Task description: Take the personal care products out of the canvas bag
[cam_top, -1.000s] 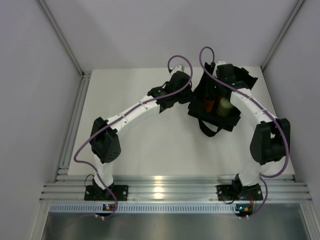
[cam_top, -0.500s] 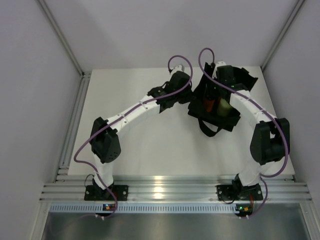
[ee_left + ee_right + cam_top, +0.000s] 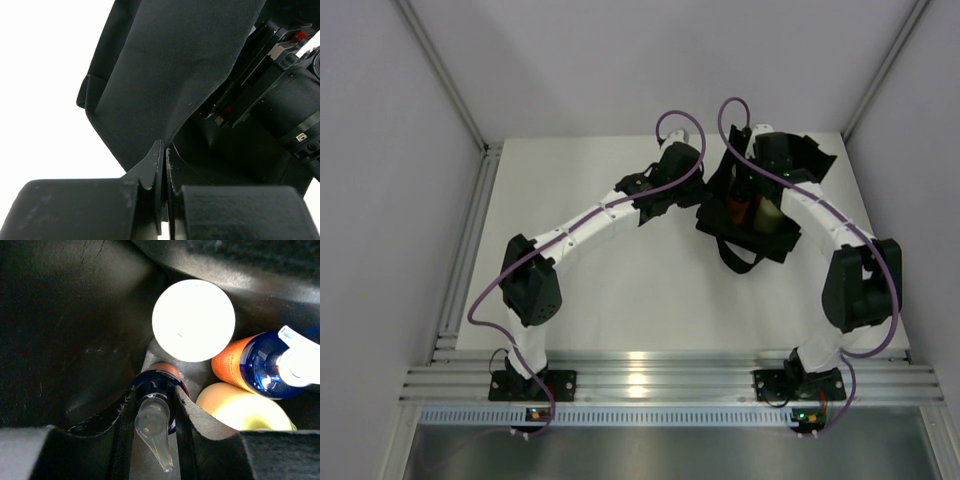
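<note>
The black canvas bag (image 3: 775, 240) stands open at the back right of the table. My left gripper (image 3: 706, 196) is shut on the rim of the bag's left wall (image 3: 165, 75), pinching the fabric between its fingers (image 3: 150, 170). My right gripper (image 3: 155, 392) reaches down inside the bag, its fingers closed against both sides of the dark blue cap of an orange bottle (image 3: 165, 368) with a clear pump. Beside it stand the beige cylinder with cream cap (image 3: 193, 320), a second orange bottle (image 3: 235, 367) with blue cap, and the yellow-green bottle (image 3: 245, 407).
The bag's strap handle (image 3: 740, 262) lies on the white table (image 3: 620, 290) in front of the bag. Grey walls close in on both sides. The right arm's wrist (image 3: 280, 75) shows in the left wrist view, just above the bag opening.
The right gripper has closed further inside the bag. The left arm and the bag's held rim have stayed in place.
</note>
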`<state>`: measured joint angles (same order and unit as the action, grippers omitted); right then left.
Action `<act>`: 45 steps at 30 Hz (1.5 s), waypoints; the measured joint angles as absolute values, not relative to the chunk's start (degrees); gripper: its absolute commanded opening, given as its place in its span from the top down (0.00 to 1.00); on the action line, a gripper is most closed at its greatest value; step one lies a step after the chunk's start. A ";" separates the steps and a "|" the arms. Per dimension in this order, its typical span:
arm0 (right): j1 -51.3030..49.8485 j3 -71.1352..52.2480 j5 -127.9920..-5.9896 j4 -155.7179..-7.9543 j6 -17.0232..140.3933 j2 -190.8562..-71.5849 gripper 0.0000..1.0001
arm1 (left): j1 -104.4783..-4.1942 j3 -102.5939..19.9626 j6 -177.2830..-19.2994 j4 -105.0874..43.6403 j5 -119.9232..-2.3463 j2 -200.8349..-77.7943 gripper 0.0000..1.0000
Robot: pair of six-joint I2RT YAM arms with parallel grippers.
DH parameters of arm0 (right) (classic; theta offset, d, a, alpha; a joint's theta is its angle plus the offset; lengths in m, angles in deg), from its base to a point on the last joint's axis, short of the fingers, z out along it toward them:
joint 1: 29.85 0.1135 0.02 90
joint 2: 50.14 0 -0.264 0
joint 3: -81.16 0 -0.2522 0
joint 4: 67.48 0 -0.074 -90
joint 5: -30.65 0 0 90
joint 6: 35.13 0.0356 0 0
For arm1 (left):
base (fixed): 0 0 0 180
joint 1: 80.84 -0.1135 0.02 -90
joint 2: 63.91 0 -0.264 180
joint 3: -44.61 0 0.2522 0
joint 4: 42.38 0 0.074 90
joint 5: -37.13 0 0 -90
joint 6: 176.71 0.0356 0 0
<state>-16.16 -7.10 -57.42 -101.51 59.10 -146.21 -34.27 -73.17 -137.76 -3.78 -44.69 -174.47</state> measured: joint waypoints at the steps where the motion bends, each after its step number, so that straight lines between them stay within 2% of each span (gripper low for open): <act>1: -16.16 -7.10 -57.42 -101.69 59.10 -146.10 1.00 | -34.27 -73.17 -137.76 -3.78 -44.69 -174.47 1.00; 19: -16.14 -5.79 -56.80 -106.43 58.95 -142.10 1.00 | -34.27 -73.17 -137.76 -3.78 -44.67 -174.47 1.00; 45: -16.14 8.57 -56.63 -122.06 59.52 -137.53 1.00 | -34.27 -73.17 -137.58 -3.78 -44.47 -174.47 1.00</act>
